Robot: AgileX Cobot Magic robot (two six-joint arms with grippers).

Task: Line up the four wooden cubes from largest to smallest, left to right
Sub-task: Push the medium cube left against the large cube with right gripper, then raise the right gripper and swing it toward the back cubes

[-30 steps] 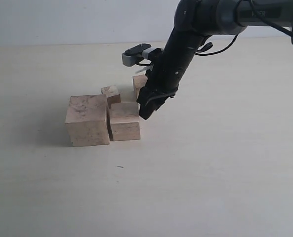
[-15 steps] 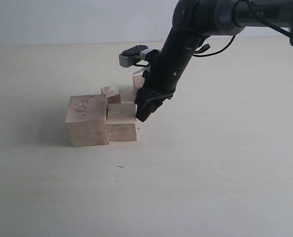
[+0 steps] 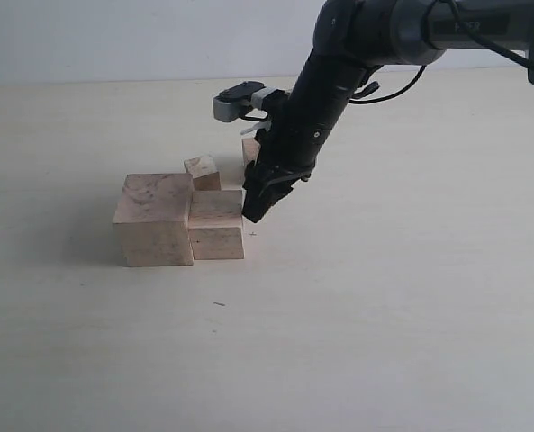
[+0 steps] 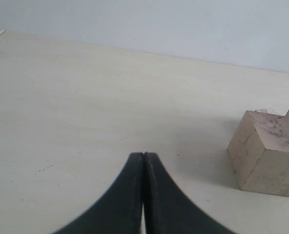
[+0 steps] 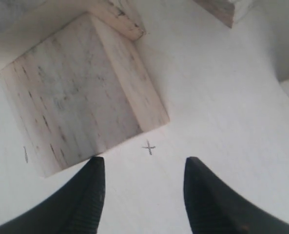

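Note:
Four pale wooden cubes sit left of centre on the table. The largest cube touches the second-largest cube on its right. A small cube stands just behind them, and another cube is partly hidden behind the right arm. My right gripper is open and low at the second-largest cube's right side, with one fingertip against it and nothing between the fingers. My left gripper is shut and empty, away from the cubes, and does not show in the exterior view.
A small pencilled cross marks the table just right of the second-largest cube. The pale tabletop stretches wide to the front and right. A pale wall rises behind the table's far edge.
My right gripper has moved left and pushed the second-largest cube against the largest one. Both cubes have slid a little to the left.

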